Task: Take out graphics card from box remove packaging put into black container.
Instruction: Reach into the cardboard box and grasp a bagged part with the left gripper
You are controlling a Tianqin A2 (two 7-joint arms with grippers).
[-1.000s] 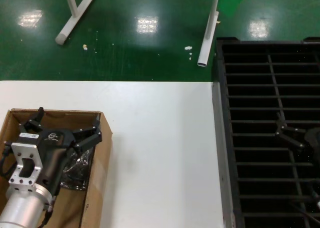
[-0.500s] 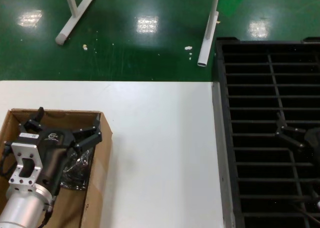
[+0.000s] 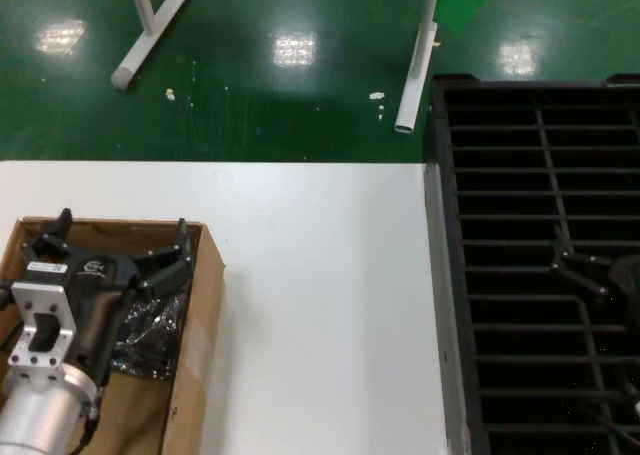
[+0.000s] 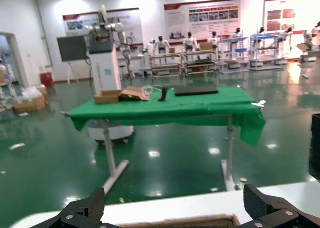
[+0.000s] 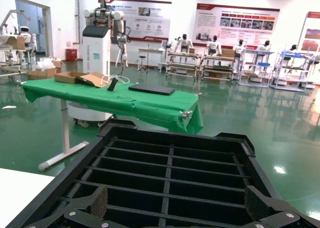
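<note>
1. The left gripper (image 3: 115, 237) hangs over the cardboard box (image 3: 200, 315) at the near left corner of the white table (image 3: 320, 275), its black fingers (image 3: 172, 257) spread wide apart and holding nothing.
2. Inside the box, just beneath that gripper, lies the crinkled grey anti-static bag (image 3: 150, 337), dark and shiny; whether the graphics card is inside it cannot be told from here.
3. The box sits with its flaps upright, its right wall standing well clear of the table's right edge.
4. In the left wrist view, both fingertips (image 4: 80, 213) show far apart at the lower corners, with the box's far rim (image 4: 200, 221) between them.
5. To the right, butted against the table's right edge, stands the black slotted crate (image 3: 540, 175), ribbed into narrow slots.
6. The right gripper (image 3: 585, 270) hovers over the near half of the crate, its fingers splayed open with nothing between them; the right wrist view shows its fingertips (image 5: 87, 208) wide apart above the crate's slats (image 5: 170, 173).
7. Beyond the table's far edge are the glossy green floor (image 3: 250, 95) and white stand legs (image 3: 150, 30).
</note>
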